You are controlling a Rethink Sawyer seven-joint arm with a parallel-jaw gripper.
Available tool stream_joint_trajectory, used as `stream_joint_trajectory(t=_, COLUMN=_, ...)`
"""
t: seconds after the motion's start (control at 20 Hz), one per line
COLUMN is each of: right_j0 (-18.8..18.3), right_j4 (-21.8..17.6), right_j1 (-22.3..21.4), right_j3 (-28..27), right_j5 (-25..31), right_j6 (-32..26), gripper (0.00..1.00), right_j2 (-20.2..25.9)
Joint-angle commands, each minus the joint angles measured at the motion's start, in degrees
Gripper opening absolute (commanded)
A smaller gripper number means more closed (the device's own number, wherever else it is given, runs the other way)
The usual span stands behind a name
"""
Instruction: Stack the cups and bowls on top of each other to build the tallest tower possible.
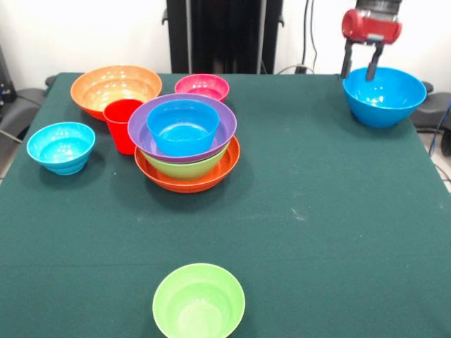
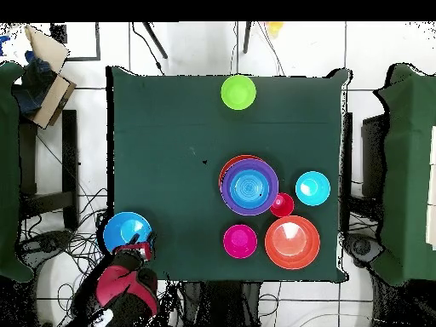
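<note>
The tower stands left of centre: a wide orange bowl (image 1: 215, 177) as base, then a green bowl (image 1: 187, 169), a purple bowl (image 1: 227, 130) and a blue bowl (image 1: 183, 128) on top; it also shows in the overhead view (image 2: 249, 186). The red cup (image 1: 122, 125) stands upright against its left side. My gripper (image 1: 359, 67) hangs over the far right corner, open. One finger is outside and one inside the rim of a large blue bowl (image 1: 386, 98) resting there (image 2: 128, 232). The gripper also shows in the overhead view (image 2: 139, 249).
Loose bowls on the green cloth: a wide orange one (image 1: 116, 88) at the far left, a small magenta one (image 1: 202, 86) behind the tower, a light blue one (image 1: 61, 146) at the left edge, a green one (image 1: 199, 301) at the near edge.
</note>
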Motion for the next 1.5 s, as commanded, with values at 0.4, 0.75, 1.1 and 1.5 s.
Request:
stream_joint_trajectory(t=0.4, right_j0=-3.71, right_j4=6.55, right_j1=18.10, right_j3=-11.45, right_j5=-13.05, right_j6=7.44, gripper=0.00, right_j2=2.01)
stream_joint_trajectory(t=0.75, right_j0=-3.02, right_j4=7.31, right_j1=16.40, right_j3=-10.12, right_j5=-10.69, right_j6=6.39, gripper=0.00, right_j2=0.70)
stream_joint_trajectory(t=1.1, right_j0=-7.82, right_j4=1.45, right_j1=9.91, right_j3=-8.33, right_j5=-5.38, right_j6=5.19, gripper=0.00, right_j2=3.32)
stream_joint_trajectory(t=1.5, right_j0=-15.94, right_j4=-5.58, right_j1=-1.83, right_j3=-4.56, right_j5=4.15, right_j6=3.47, gripper=0.00, right_j2=7.98)
